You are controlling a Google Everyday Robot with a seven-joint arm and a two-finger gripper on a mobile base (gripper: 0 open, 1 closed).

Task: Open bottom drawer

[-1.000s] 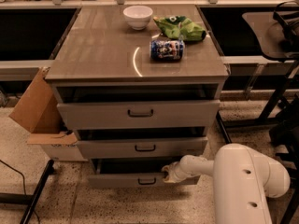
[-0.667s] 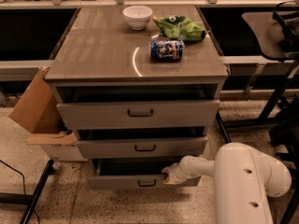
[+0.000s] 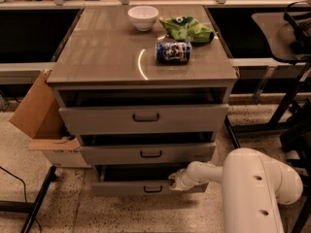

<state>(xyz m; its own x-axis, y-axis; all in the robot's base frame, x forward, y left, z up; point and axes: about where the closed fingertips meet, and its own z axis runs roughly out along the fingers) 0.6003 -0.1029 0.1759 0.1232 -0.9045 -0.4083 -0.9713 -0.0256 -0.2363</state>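
The bottom drawer (image 3: 131, 187) is the lowest, narrowest grey front of the three in the cabinet, with a small dark bar handle (image 3: 153, 189). It stands pulled out a little, with a dark gap above its top edge. My gripper (image 3: 175, 180), on the white arm (image 3: 252, 188), sits at the top edge of this drawer front, just right of and above the handle. The middle drawer (image 3: 146, 154) and the top drawer (image 3: 141, 118) also stand slightly out.
On the cabinet top (image 3: 97, 47) are a white bowl (image 3: 143, 17), a green chip bag (image 3: 187, 29) and a lying can (image 3: 173, 51). A cardboard box (image 3: 41, 120) stands at the left. Dark metal legs (image 3: 36, 203) cross the floor at left, and a chair frame (image 3: 286, 96) is at right.
The gripper has stayed at the bottom drawer's top edge. The drawer and arm show no clear movement.
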